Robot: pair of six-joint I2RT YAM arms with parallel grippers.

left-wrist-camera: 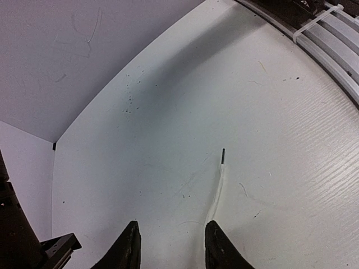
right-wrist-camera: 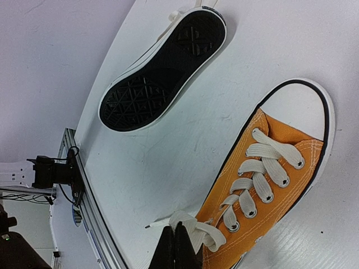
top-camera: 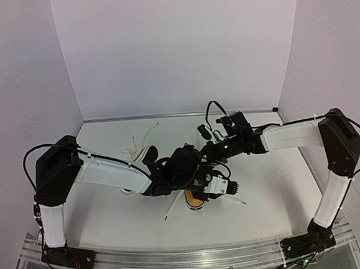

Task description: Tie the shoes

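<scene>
Left arm (top-camera: 114,172) over half-hidden orange shoe (top-camera: 195,202)

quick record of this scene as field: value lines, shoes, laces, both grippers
orange sneaker: upright on the table, laced, no bow visible
black-soled sneaker: tipped over with its sole towards the right wrist camera, apart from the orange one
right gripper: shut, apparently pinching the white lace at the orange sneaker's top eyelets
left gripper: open, holding nothing
lace end: flat on the table by one left finger, dark tip pointing away
task state: shoes not yet tied
</scene>
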